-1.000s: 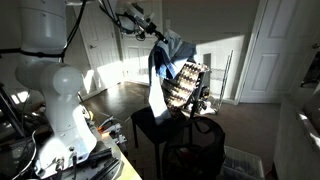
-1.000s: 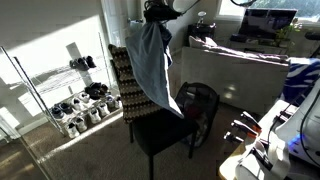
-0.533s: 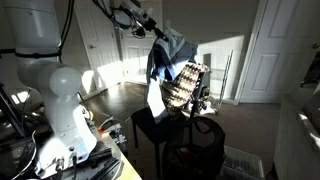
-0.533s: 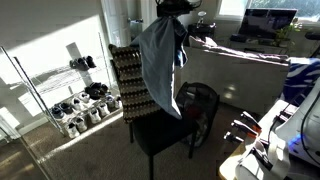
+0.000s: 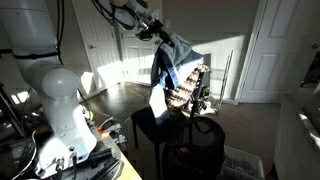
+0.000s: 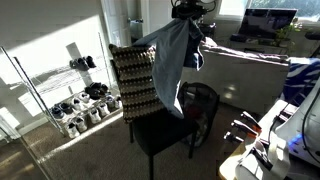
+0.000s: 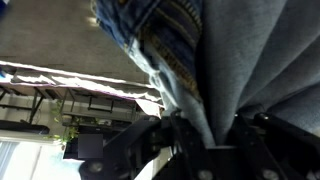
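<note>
My gripper (image 5: 160, 33) is shut on a grey-blue garment (image 5: 172, 62) and holds it high in the air above a dark chair (image 5: 160, 125) with a patterned back. The garment (image 6: 172, 62) hangs down from the gripper (image 6: 188, 10), its lower end over the chair's back (image 6: 132, 75) and seat (image 6: 165, 130). In the wrist view the cloth (image 7: 215, 60) fills the space between the fingers (image 7: 205, 140), with blue denim and its stitched seams showing.
A shoe rack (image 6: 75, 95) stands by the sunlit wall. A counter with a monitor (image 6: 265, 20) is behind the chair. A dark basket (image 6: 200, 100) sits next to the chair. White doors (image 5: 265, 50) are at the back.
The gripper has carried the garment sideways, away from the chair's back; the cloth swings out and hangs more spread.
</note>
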`<state>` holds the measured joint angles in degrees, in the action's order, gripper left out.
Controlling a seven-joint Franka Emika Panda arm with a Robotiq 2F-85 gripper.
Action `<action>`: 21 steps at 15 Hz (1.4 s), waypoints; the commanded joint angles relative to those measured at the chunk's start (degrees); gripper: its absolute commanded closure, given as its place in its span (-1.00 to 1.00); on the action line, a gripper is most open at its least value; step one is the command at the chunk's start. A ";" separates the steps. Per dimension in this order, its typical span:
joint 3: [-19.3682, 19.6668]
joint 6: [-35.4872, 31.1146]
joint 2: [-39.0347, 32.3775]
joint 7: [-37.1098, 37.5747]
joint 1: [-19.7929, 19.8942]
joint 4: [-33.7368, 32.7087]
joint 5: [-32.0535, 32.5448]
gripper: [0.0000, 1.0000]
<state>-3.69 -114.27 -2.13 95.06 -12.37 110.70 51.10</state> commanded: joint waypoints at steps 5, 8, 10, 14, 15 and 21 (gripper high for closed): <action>-0.96 0.16 0.27 0.61 3.75 1.77 -2.19 0.52; -0.99 0.16 0.27 0.64 3.81 1.89 -2.24 0.52; -1.01 0.16 0.27 0.65 3.81 1.89 -2.24 0.52; -1.50 -0.48 -0.71 -2.11 3.65 1.03 -5.60 0.88; -1.36 -0.35 -0.97 -2.16 3.92 0.37 -6.73 0.88; 1.38 0.66 -0.68 -4.35 7.41 -5.43 -19.73 0.88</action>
<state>-3.50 -114.45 -3.72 94.63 -7.49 108.82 38.41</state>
